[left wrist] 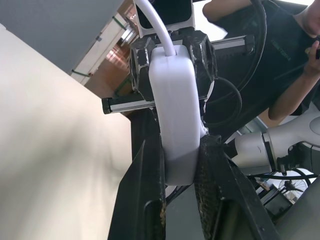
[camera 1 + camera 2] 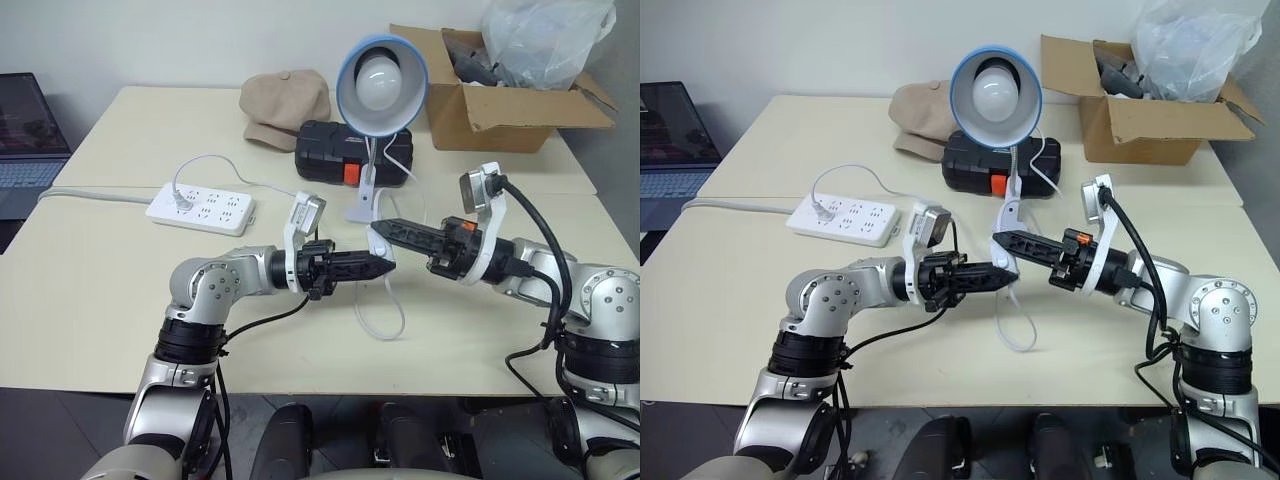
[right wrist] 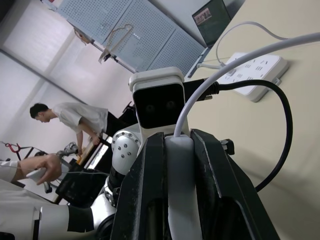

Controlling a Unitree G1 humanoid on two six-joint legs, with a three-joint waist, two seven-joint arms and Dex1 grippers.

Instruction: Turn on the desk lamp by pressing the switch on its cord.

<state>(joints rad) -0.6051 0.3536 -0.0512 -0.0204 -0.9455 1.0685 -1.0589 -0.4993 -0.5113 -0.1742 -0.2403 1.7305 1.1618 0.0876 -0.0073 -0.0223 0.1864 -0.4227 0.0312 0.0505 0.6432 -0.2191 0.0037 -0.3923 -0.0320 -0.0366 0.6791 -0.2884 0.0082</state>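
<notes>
A: Cream counter (image 2: 90, 300), head views first. What sits at the back?

B: Desk lamp (image 2: 381, 80) mid-rear, blue shade facing the camera, bulb looks unlit, clamp base on the counter. Behind it a black case (image 2: 350, 153) and a tan cap (image 2: 283, 107). Cardboard box (image 2: 500, 100) with a plastic bag at the back right. White power strip (image 2: 201, 209) to the left, a plug in it. Laptop (image 2: 25, 140) at the far left edge.

A: Arms?

B: Left gripper (image 2: 383, 266) and right gripper (image 2: 378, 232) point toward each other above the counter, in front of the lamp, tips meeting at the switch (image 2: 380, 244). The cord (image 2: 385, 325) hangs from there in a loop onto the counter.

A: Left wrist view?

B: Left fingers (image 1: 145, 185) narrow, pinching one end of the white switch (image 1: 175, 115). The other gripper's fingers clamp the far end, where the cord leaves it. A person in a dark shirt in the background.

A: Right wrist view?

B: Right fingers (image 3: 150, 195) closed tight on the switch (image 3: 181, 190), cord rising from it. Power strip on the counter beyond. Two people in the room behind.
</notes>
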